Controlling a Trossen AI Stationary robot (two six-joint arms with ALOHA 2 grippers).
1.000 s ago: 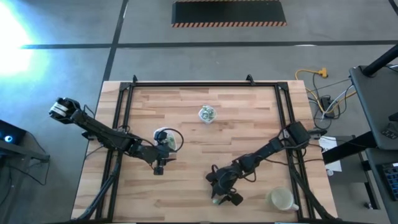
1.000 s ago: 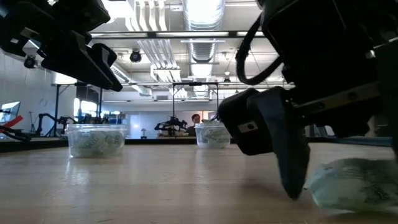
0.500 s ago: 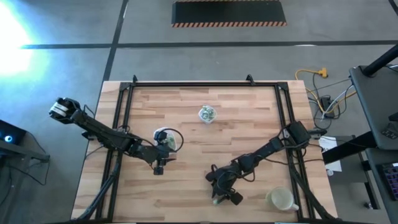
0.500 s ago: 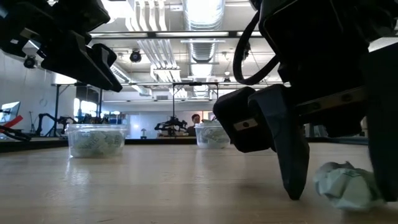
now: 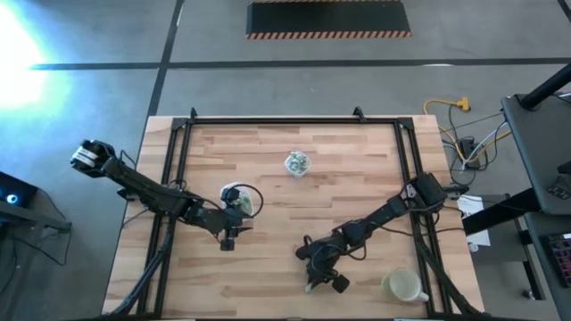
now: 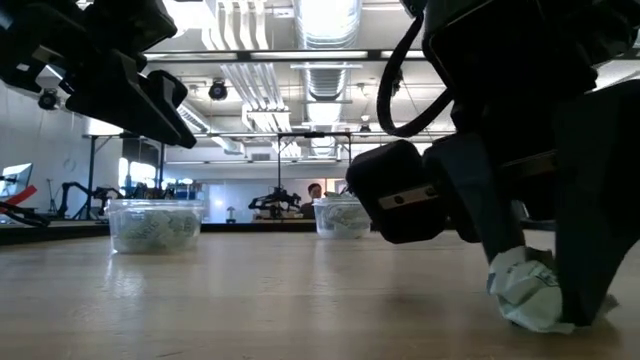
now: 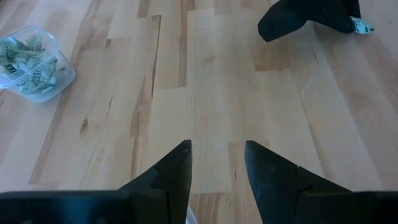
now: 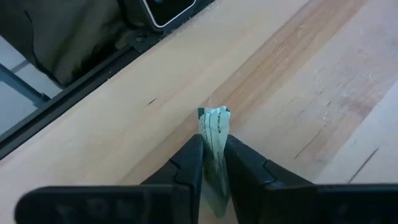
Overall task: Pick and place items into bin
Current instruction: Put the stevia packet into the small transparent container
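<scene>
One small pale green-and-white wrapped piece (image 8: pixel 217 121) lies near the table's near edge, also seen in the low view (image 6: pixel 528 295). My right gripper (image 8: pixel 213 142) is shut on it, and shows in the high view (image 5: pixel 319 278). My left gripper (image 7: pixel 217 146) is open and empty above bare wood at the table's left middle (image 5: pixel 228 235). A clear container (image 5: pixel 237 200) full of such pieces stands just beyond it. A second clear container (image 5: pixel 297 163) with pieces stands at the far middle. My right gripper pinches the wrapped piece's crumpled middle (image 8: pixel 215 149) between its two fingers (image 6: pixel 478 215), coming from above and slanting down. The piece is squeezed narrow and stands on edge between the tips. Its lower end (image 6: pixel 535 318) rests on the wood.
A pale round bowl (image 5: pixel 403 286) sits at the near right corner. Black frame rails (image 5: pixel 176 152) run along the table's left, far and right sides. Both containers show in the low view (image 6: pixel 155 225) (image 6: pixel 343 217). Bare wood lies between the two arms.
My right gripper has shut on the wrapped piece: its second finger has come in on the far side of the piece. The piece, first lying wide and flat on the wood, is now squeezed into a narrow upright wad between the fingertips.
</scene>
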